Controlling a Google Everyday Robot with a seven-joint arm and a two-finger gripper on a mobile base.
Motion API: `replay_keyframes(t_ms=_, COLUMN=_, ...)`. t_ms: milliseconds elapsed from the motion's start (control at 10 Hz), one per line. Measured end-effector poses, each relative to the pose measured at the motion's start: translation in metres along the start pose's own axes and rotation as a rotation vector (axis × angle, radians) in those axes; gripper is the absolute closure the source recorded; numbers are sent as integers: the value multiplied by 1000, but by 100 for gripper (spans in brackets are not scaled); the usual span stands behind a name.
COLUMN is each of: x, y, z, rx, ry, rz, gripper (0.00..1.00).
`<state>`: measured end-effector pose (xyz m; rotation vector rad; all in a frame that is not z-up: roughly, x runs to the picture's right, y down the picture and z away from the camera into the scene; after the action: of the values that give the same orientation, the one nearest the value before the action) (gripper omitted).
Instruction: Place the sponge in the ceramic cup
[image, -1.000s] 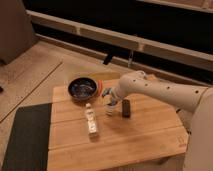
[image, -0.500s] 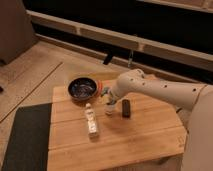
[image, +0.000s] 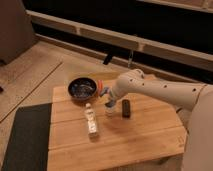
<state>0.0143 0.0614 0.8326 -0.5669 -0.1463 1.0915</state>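
While the gripper (image: 108, 103) is held right over the ceramic cup (image: 109, 114) on the surface (image: 145, 135), the sponge cannot be seen, and the jaws stand open. The cup could be bumped over if the gripper is lowered crooked.

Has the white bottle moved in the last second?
No. The white bottle lies in the same spot, just in front of the dark bowl. The gripper hangs between the bottle and the black block.
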Motion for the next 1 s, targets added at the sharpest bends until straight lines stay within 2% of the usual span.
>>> replay_keyframes(t_ms=1000, x=-5, y=6, z=-2, rx=-11, ry=-23, rz=-1, gripper=20)
